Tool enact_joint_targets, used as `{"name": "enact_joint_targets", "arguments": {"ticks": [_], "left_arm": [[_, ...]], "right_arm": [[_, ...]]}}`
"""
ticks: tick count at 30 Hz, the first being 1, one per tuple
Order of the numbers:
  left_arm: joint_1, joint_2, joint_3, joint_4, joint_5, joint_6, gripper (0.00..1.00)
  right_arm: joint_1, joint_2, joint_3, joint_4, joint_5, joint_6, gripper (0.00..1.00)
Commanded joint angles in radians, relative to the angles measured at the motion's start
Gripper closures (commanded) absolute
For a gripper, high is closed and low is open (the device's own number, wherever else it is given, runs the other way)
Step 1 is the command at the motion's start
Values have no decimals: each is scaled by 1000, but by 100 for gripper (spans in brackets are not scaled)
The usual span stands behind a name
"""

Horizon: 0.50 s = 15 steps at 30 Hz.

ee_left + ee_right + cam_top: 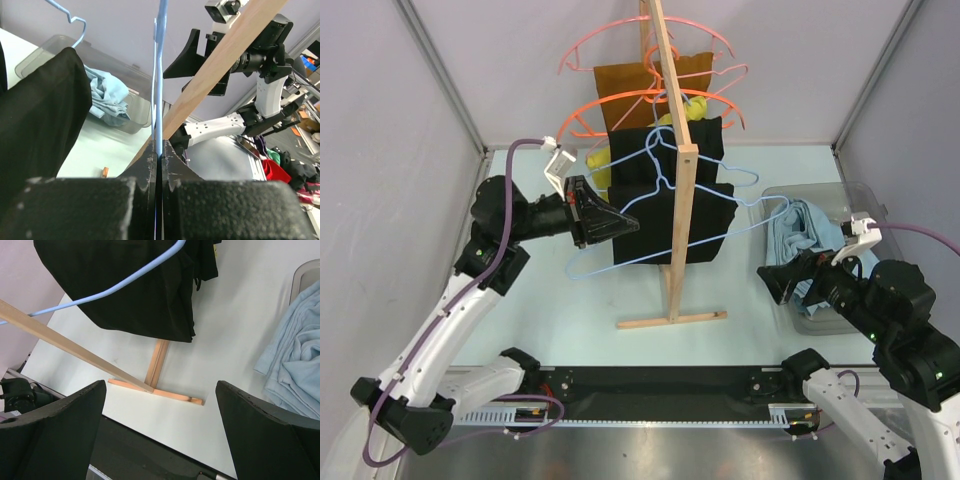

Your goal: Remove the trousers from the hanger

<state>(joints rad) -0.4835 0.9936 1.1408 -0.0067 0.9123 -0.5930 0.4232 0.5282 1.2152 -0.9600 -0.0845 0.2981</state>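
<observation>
**Trousers off and in the bin, bare hanger clamped in the left gripper**

The trousers (805,232) lie crumpled in a clear bin (810,189) at the right edge of the desk, toward the far-right corner. No wire runs through them and nothing grips them, so the removal itself looks done. The bin keeps the loose cloth gathered and out of the way of the rack.

The hanger (160,75) carries nothing. It hangs in the air over the middle of the desk, in front of the black garments (640,180). The left gripper (159,150) is closed tight on its thin wire, with the jaws pressed together and only the wire between them. That pinch probably steadies the frame so it does not swing. I cannot tell whether its hook rests on the wooden rack (680,220).

The right gripper (161,387) sits at the near side of the bin by the right edge. Its fingers are spread wide and hold nothing, which suits an arm that has let the cloth drop.

The rack stands mid-desk with its foot toward the near edge. Its far end holds orange hangers (650,100) and a brown garment (625,90). What remains, in my judgement, is only to put the hanger down or hang it up
</observation>
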Motion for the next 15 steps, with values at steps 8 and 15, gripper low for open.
{"name": "enact_joint_targets", "arguments": {"ticks": [8,15], "left_arm": [[5,-82,20,50,-104,-39,100],[5,-115,10,132,-112,-200,100]], "right_arm": [[-3,-14,-2,-6,19,9,3],[-1,-11,-11,-5,11,13,2]]}}
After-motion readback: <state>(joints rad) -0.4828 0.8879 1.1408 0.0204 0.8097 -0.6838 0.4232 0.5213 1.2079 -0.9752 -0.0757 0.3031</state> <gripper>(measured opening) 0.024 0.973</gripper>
